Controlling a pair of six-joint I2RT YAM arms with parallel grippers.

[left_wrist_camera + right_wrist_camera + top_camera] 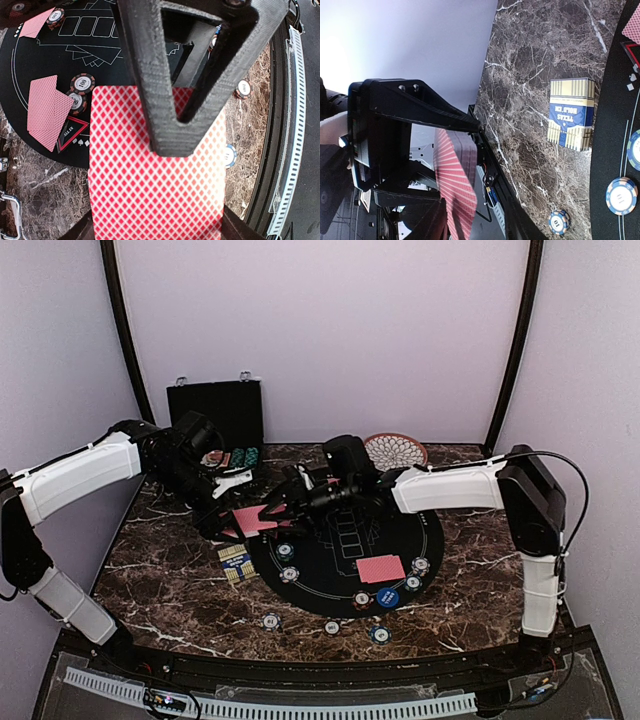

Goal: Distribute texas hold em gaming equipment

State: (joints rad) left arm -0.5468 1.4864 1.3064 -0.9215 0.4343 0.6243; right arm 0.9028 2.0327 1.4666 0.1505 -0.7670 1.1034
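Overhead, we see a dark veined marble table hemmed by pale lilac walls, with a round black poker mat on it. Above the mat's left edge our left gripper is clamped on red-backed cards. Our right gripper stands part-open astride their edge; whether it touches them we cannot tell. Striped chips dot mat and marble.
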